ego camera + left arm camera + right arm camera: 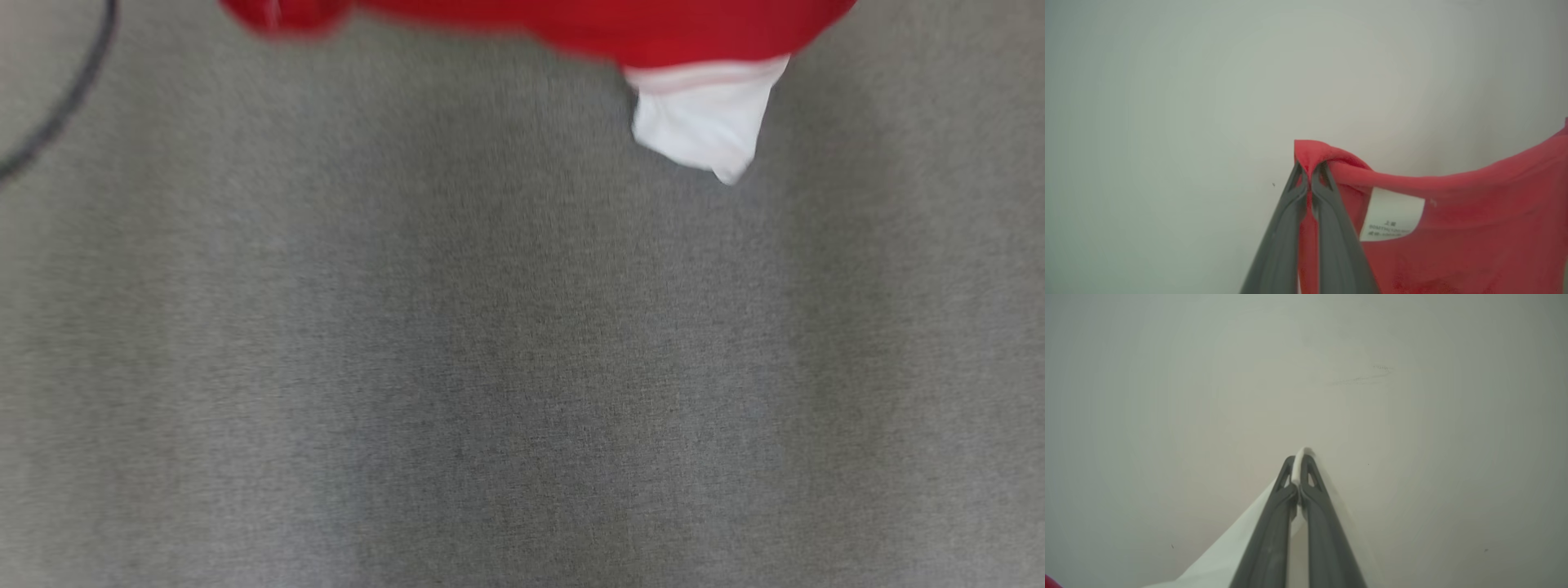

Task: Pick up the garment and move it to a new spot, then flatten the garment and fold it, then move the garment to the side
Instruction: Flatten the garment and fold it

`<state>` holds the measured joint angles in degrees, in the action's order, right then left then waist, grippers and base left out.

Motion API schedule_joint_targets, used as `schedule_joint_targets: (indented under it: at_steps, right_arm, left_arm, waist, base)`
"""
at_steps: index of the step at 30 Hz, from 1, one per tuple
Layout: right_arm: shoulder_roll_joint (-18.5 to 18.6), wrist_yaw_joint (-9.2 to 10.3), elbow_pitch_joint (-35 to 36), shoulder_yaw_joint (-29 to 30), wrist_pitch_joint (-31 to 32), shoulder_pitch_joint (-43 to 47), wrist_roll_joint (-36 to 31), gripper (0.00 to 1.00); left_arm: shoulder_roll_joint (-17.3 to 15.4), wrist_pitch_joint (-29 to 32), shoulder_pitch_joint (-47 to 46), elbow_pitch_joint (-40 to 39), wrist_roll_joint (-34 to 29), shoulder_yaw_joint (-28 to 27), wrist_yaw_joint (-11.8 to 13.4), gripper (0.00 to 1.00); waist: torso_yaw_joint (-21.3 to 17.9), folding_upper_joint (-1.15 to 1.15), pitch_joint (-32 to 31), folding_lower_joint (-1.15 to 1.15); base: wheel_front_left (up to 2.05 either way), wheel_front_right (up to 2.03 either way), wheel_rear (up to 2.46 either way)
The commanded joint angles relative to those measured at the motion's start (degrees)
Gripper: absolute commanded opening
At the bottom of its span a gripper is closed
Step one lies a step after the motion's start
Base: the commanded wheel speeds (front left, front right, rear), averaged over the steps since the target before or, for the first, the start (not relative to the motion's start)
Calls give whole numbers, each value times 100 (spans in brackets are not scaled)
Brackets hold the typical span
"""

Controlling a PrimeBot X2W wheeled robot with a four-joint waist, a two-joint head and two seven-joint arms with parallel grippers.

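The garment [588, 28] is red with a white sleeve [706, 122] and hangs down from the top edge of the head view, above the grey cloth surface. In the left wrist view my left gripper [1310, 171] is shut on a red fold of the garment [1453, 212], beside its white label [1392, 214]. In the right wrist view my right gripper [1299, 459] is shut on a white edge of the garment [1229, 555]; a pale wall lies behind both.
A grey fabric-covered surface [522, 367] spreads below the hanging garment. A dark cable [65, 98] curves across its upper left corner.
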<state>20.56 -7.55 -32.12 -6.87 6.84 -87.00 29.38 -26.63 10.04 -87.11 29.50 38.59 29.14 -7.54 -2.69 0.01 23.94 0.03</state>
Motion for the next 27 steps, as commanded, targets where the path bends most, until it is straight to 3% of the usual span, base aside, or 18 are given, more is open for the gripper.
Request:
schedule_joint_targets:
  at_steps: [1,7,13,21,27]
  right_arm:
    - [-58,13,-111,-2,-38,-268,-17,0]
    - [-132,13,-1074,-328,-358,-2170,-477,0]
    - [-204,13,-1854,-578,-715,-3110,-734,0]
    - [-217,13,-2472,-1038,-923,-3571,-588,0]
    - [-121,13,-2470,-1430,-1134,-3182,-170,0]
  left_arm:
    - [57,-30,-243,113,18,9,13,0]
    - [192,-416,-1764,994,232,151,13,0]
    - [203,-671,-2494,1652,359,525,13,0]
    - [166,-875,-2810,2003,762,1100,12,0]
    - [48,-1176,-2400,1725,1282,1541,12,0]
  waist:
    - [-215,-1,990,-3]
    - [-244,-1,1342,-3]
    - [-276,-1,1407,-3]
    - [-256,-1,1517,-3]
    - [-259,-1,1437,-3]
  base:
    - [0,0,0]
    - [0,0,0]
    - [0,0,0]
    - [0,0,0]
    - [0,0,0]
